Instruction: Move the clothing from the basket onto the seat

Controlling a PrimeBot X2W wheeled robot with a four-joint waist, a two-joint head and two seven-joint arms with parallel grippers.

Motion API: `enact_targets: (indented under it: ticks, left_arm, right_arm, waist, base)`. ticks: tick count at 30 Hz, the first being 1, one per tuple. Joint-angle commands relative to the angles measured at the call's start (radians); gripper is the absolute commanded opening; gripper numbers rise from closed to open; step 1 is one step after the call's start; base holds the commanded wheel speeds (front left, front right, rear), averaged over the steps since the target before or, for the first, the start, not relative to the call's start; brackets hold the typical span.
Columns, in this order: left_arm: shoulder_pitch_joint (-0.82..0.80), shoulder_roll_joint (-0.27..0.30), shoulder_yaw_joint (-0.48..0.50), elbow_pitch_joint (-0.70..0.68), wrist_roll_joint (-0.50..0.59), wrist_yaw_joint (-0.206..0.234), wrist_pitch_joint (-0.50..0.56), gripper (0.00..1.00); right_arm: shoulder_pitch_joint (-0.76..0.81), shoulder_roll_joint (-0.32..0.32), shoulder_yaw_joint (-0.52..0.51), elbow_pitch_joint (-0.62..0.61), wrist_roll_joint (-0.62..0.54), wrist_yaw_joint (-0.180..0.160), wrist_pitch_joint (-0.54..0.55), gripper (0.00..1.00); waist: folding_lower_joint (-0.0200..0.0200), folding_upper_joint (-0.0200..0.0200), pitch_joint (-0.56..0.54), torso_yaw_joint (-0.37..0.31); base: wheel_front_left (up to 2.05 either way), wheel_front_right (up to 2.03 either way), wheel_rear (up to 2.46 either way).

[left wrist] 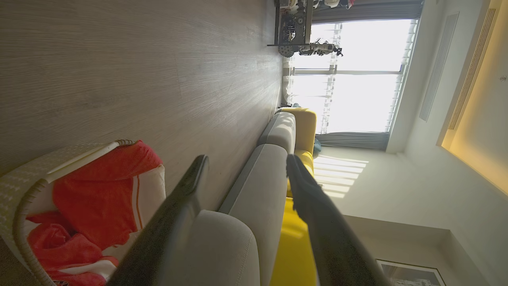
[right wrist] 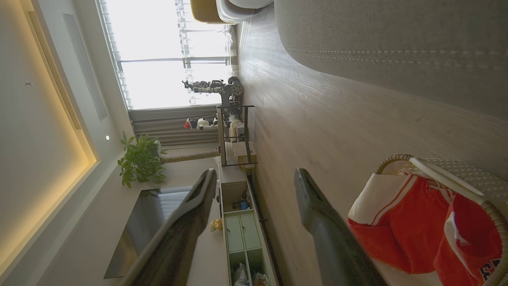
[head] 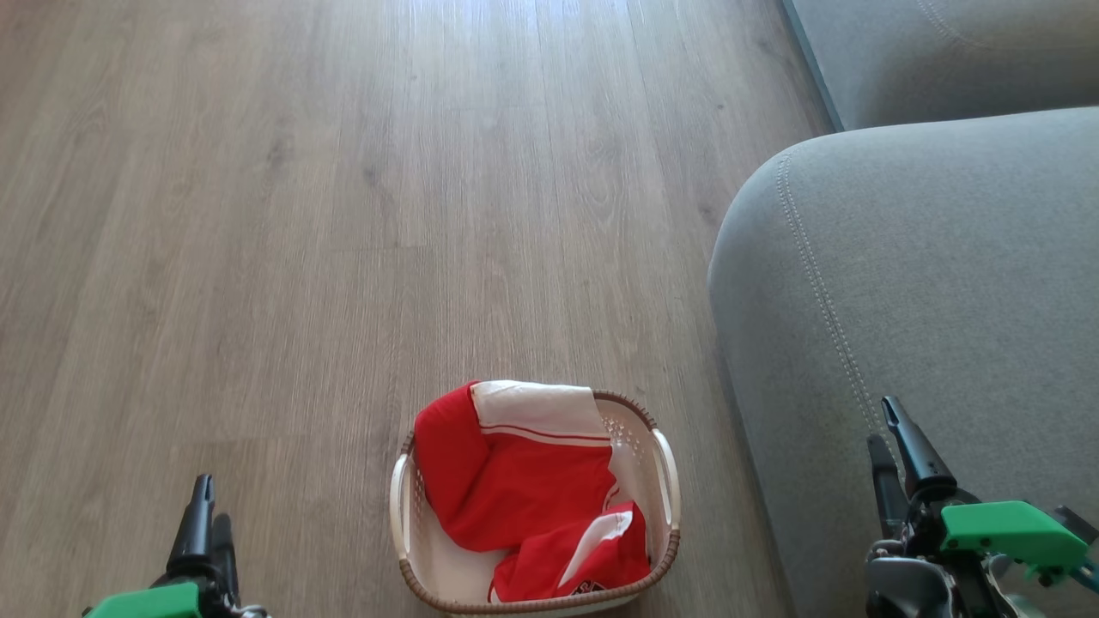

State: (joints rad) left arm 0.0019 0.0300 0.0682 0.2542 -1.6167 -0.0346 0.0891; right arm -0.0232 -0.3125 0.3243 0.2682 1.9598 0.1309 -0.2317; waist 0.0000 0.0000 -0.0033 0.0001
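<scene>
Bright daylight — window [left wrist: 349,79] blown out, sheen on floor [head: 481,34]; wrist views warped at edges.

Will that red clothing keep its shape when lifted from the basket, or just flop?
Probably flop: the clothing lies crumpled and folded, so it should dangle from wherever it is pinched. It looks thin, so likely light. The two pieces overlap in the basket, so lifting one might drag the other.
</scene>
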Motion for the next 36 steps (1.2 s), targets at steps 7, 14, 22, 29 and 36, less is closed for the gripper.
enact_targets:
  ticks: [7, 14, 22, 29, 36]
  left_arm:
    - [-0.018, 0.008, -0.008, -0.057, 0.033, 0.006, -0.023, 1.0]
    - [-0.01, 0.009, -0.016, -0.083, 0.079, 0.017, -0.044, 1.0]
    - [-0.003, 0.01, -0.029, -0.12, 0.204, 0.034, -0.07, 1.0]
    - [0.001, 0.01, -0.049, -0.143, 0.318, 0.044, -0.091, 1.0]
    - [0.005, 0.011, -0.069, -0.157, 0.438, 0.049, -0.111, 1.0]
  right_arm:
    - [-0.04, 0.008, -0.029, -0.032, -0.054, 0.0, -0.003, 1.0]
    - [-0.037, 0.024, -0.049, -0.041, -0.125, 0.0, -0.005, 1.0]
    - [-0.031, 0.044, -0.073, -0.066, -0.265, 0.0, -0.007, 1.0]
    - [-0.025, 0.06, -0.087, -0.095, -0.394, 0.0, -0.009, 1.0]
    - [-0.019, 0.076, -0.102, -0.114, -0.511, 0.0, -0.01, 1.0]
  waist:
    - [0.0, 0.0, -0.004, 0.0]
    - [0.0, 0.0, -0.008, 0.0]
    - [0.0, 0.0, -0.012, 0.002]
    - [0.0, 0.0, -0.015, 0.004]
    - [0.0, 0.0, -0.019, 0.006]
  base:
    - [0.0, 0.0, 0.0]
    - [0.0, 0.0, 0.0]
    - [0.0, 0.0, 0.0]
    - [0.0, 0.0, 0.0]
    - [0.0, 0.0, 0.0]
